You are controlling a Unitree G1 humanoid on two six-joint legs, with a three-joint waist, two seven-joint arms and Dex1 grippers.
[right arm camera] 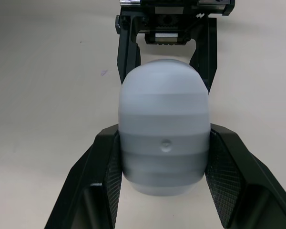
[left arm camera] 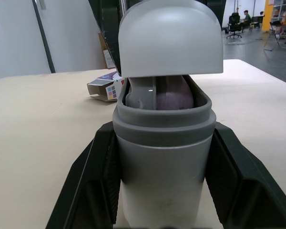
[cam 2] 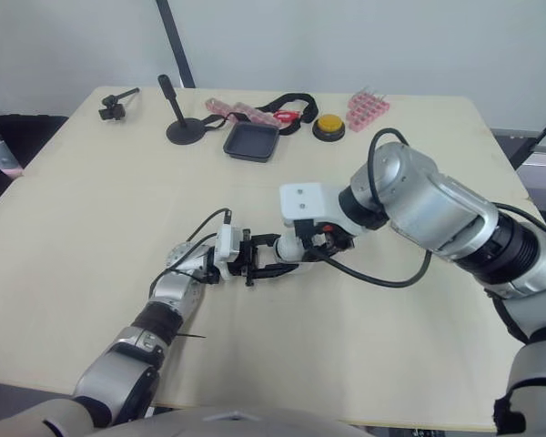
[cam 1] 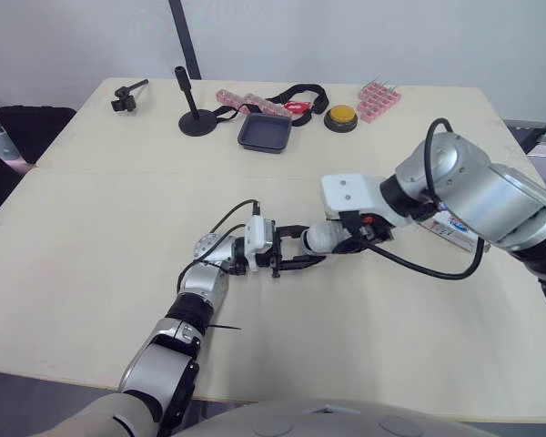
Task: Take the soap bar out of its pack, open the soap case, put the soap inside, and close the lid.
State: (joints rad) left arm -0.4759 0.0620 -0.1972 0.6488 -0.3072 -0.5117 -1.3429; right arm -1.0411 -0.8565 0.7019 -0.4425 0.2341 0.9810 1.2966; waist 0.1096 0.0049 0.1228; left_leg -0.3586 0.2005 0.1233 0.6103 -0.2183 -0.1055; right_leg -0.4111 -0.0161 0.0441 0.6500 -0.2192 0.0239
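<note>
From the head camera, the left claw [cam 1: 305, 248] and right claw [cam 1: 332, 241] are meeting over the middle of the counter [cam 1: 100, 237], with the soap case [cam 1: 317, 238] held between them just above its surface. The pack [cam 1: 455, 229] is lying on the counter behind the right arm, well apart from the work. In the left wrist view, the left claw is gripping the lower half of the case, its fingers partly open and pressing on both sides. The purple soap [left arm camera: 174, 98] is sitting inside, and the lid [left arm camera: 170, 38] is hovering just above the rim with a gap showing. In the right wrist view, the right claw is clamping the lid across its width, fingers spread only as far as the lid requires. Judgement: closing is the step in hand. To do it well, the lid should be kept square to the rim and pressed straight along the case while the left claw is holding the base firm, because a tilted lid is likely to jam on the soap.
</note>
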